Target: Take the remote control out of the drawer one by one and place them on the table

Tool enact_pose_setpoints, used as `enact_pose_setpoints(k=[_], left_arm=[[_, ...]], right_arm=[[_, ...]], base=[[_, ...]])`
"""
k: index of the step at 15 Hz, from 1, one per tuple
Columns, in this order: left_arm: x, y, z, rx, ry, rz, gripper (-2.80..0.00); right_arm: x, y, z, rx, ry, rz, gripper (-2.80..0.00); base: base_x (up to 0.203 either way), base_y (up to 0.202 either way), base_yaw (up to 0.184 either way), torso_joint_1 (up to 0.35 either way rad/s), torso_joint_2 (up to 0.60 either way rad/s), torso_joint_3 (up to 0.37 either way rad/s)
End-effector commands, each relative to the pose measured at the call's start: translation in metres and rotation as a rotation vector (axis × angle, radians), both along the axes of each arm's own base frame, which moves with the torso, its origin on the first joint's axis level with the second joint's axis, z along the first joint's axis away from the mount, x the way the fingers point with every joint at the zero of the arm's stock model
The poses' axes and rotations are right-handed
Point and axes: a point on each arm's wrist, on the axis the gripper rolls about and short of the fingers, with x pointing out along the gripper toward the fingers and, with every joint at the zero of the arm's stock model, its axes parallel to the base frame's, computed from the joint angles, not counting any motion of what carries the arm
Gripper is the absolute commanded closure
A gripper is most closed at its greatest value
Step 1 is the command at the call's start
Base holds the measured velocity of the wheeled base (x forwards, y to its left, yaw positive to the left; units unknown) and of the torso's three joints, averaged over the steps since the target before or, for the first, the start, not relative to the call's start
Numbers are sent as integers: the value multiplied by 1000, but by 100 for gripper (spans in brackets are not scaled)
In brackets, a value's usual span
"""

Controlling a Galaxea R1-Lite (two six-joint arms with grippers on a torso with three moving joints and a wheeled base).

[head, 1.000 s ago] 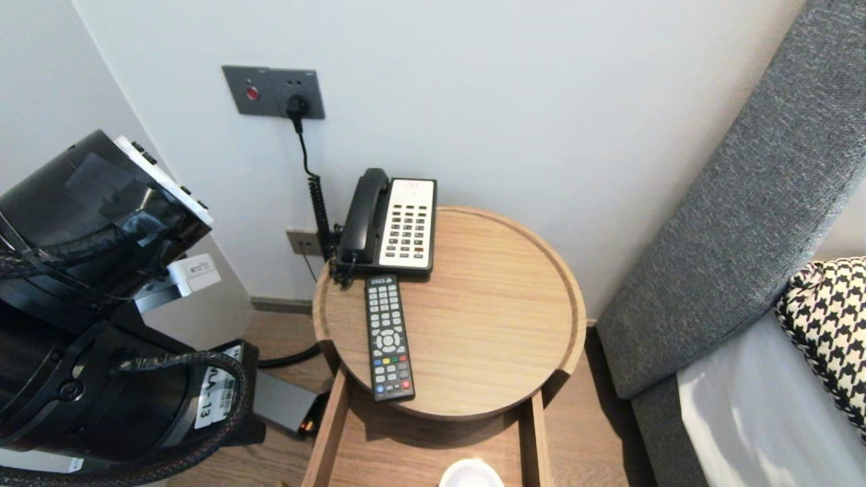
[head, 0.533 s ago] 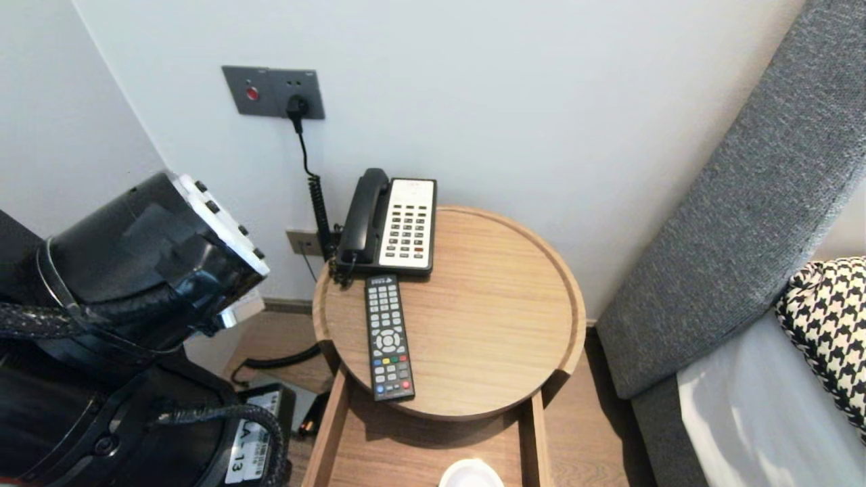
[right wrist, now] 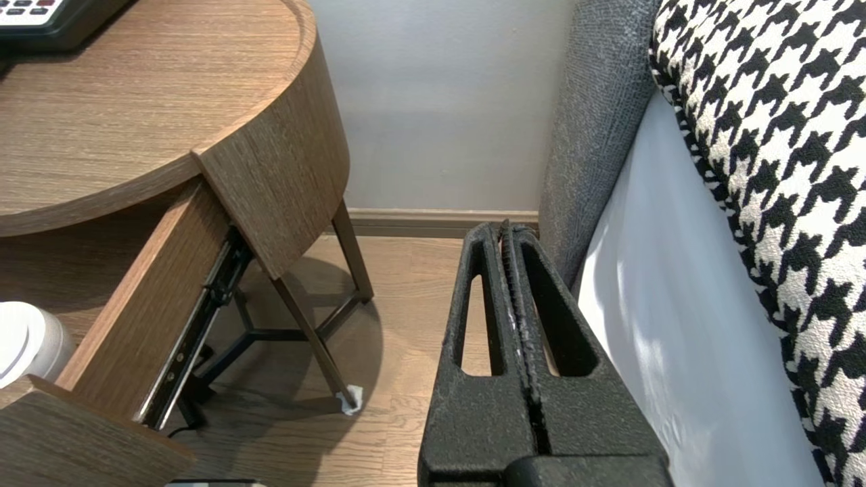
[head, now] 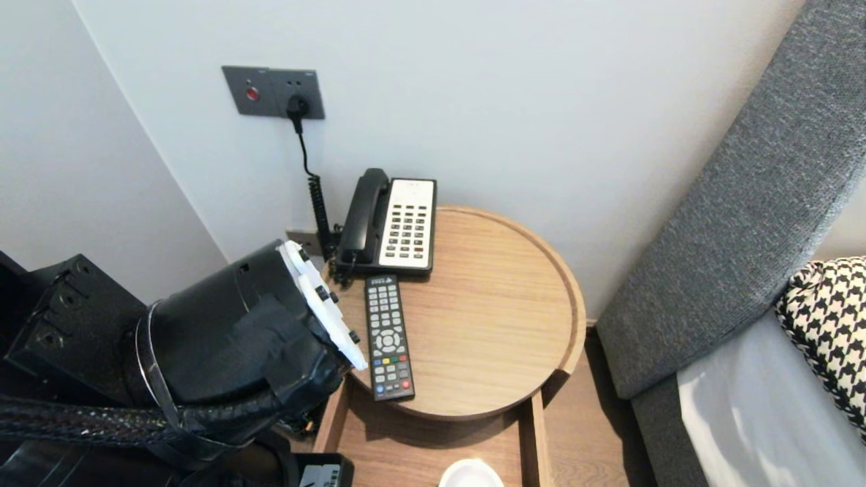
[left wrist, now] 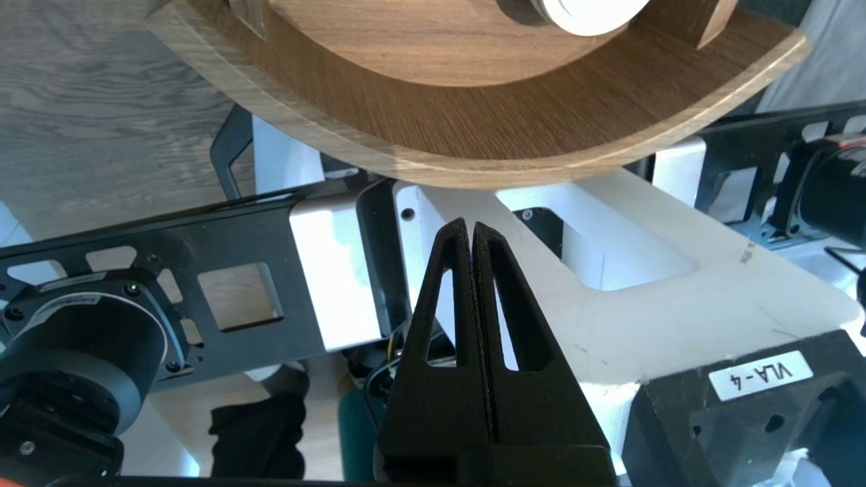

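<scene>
**Left gripper hangs closed beside an open bedside drawer**

A round light-oak bedside table with a raised rim stands against a white wall. At its back left sits a black-and-white desk telephone. A long black remote control with coloured buttons lies just in front of the telephone, reaching to the table's front edge. Below the tabletop a wooden drawer stands pulled out. Inside it is a white round object, perhaps a cup or a lid; only its top shows.

The robot's bulky black left arm fills the lower left of the head view, its wrist end just beside the remote control. The left gripper has its two black fingers pressed together, holding nothing. It hangs over the robot's own white and black base, near the wooden drawer's curved front but apart from it.

The right gripper is parked low to the right of the table, its fingers likewise together and empty. It is near a grey fabric headboard and a black-and-white houndstooth pillow.
</scene>
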Motion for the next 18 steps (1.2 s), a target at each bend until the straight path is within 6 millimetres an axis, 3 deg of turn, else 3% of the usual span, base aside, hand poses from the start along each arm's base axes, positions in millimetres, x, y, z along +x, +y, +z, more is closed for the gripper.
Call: enact_pose_setpoints(k=[1, 4, 10, 14, 15, 18], left_arm=[[-1, -1, -1, 7, 5, -6, 0], [-1, -14, -10, 38, 17, -39, 0], [5, -73, -29, 78, 71, -98, 0], [15, -102, -41, 90, 73, -93, 0], [18, -108, -44, 96, 73, -77, -280], [26, -114, -55, 120, 74, -45, -280]], right_arm=[[2, 0, -7, 0, 25, 0, 0], [2, 0, -7, 0, 25, 0, 0], [2, 0, -7, 0, 25, 0, 0], [2, 0, -7, 0, 25, 0, 0], [2, 0, -7, 0, 25, 0, 0], [2, 0, -7, 0, 25, 0, 0]], base=[[0, 0, 0, 0, 0, 0], [0, 0, 0, 0, 0, 0], [0, 0, 0, 0, 0, 0], [0, 0, 0, 0, 0, 0], [0, 0, 0, 0, 0, 0], [0, 0, 0, 0, 0, 0]])
